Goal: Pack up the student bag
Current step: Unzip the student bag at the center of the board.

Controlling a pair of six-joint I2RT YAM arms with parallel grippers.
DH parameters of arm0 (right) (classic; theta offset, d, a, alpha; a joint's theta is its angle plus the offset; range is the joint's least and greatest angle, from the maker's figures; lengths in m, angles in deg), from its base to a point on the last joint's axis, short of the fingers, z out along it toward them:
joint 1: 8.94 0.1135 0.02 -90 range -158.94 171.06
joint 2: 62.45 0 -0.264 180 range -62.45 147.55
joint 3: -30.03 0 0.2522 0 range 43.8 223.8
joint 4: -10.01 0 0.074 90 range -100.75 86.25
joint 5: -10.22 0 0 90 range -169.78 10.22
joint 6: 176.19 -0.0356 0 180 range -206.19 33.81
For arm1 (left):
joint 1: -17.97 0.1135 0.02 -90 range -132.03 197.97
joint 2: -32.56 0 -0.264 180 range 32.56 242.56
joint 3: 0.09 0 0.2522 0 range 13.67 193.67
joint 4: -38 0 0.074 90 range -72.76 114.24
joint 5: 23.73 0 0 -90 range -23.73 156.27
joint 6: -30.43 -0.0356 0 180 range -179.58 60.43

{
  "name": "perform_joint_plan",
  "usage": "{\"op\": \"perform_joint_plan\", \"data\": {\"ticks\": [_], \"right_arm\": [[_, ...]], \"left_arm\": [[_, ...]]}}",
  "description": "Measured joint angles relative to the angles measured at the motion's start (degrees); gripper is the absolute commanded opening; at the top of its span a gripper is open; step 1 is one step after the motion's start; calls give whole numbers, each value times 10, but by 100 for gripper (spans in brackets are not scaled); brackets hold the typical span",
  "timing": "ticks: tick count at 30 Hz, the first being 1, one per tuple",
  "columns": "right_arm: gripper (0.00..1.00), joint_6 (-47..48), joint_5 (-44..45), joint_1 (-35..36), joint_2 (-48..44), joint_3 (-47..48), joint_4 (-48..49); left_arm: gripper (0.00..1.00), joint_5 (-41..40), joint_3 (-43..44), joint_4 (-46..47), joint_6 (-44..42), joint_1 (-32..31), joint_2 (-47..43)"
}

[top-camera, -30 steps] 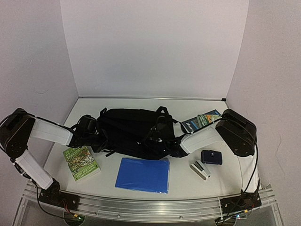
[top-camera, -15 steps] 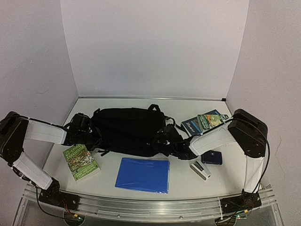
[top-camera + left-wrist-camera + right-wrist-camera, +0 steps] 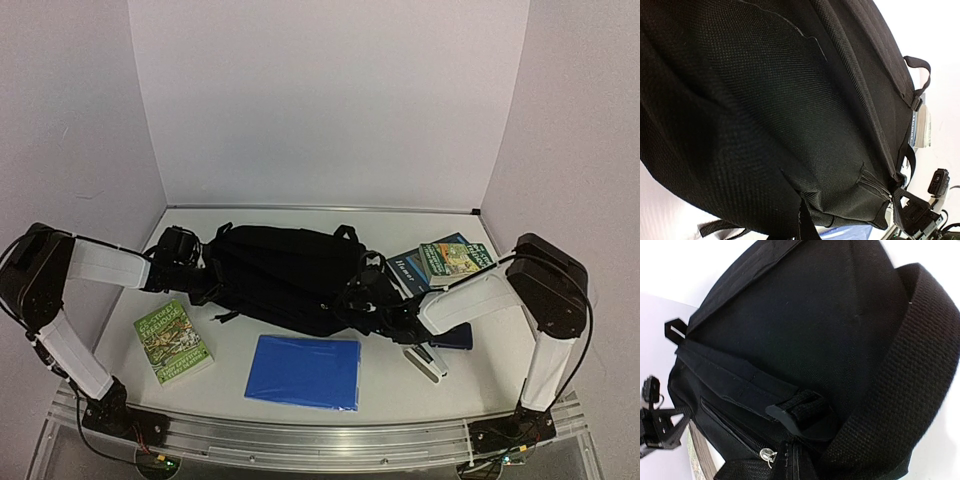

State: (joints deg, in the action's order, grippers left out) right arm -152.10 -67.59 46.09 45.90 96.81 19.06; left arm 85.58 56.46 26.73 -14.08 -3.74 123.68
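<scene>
1. The student bag (image 3: 285, 275) is laid across the middle of the table (image 3: 230, 405), its length running left to right, on the far side of most of the loose items. It is judged to be held at both ends so that it can be turned and its opening brought within reach.
2. No opening is shown. In both wrist views mostly black fabric is seen, and the zip pull (image 3: 768, 455) in the right wrist view sits at the end of a zip that looks shut.
3. The left gripper (image 3: 188, 268) is set against the bag's left end. It is closed; its fingers are hidden by fabric, so a pinch on the cloth is judged likely.
4. The right gripper (image 3: 368, 296) is set at the bag's near right corner and is closed too. A broad webbing strap (image 3: 900, 380) is seen right beside its camera, so the strap or nearby fabric is taken to be pinched.
5. Around the bag, the contents are left lying outside it:
   - a blue folder (image 3: 305, 370) just near of it
   - a green book (image 3: 172, 342) at the near left
   - a white stapler (image 3: 425, 362) and a dark blue pouch (image 3: 452, 336) at the near right
   - two books (image 3: 440, 258) at the far right
</scene>
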Motion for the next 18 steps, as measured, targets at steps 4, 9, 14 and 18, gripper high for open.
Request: {"op": "perform_joint_plan", "data": {"ticks": [4,9,14,18], "right_arm": [[0,14,0,2,-2,-3,-2],[7,49,-1,20,-3,-1,-9],[38,85,-3,36,-22,0,-33],[57,113,0,41,-56,4,-56]], "left_arm": [[5,14,35,4,-28,5,40],[33,30,64,11,-40,17,76],[55,32,63,23,-29,30,71],[67,37,39,29,-9,30,37]]}}
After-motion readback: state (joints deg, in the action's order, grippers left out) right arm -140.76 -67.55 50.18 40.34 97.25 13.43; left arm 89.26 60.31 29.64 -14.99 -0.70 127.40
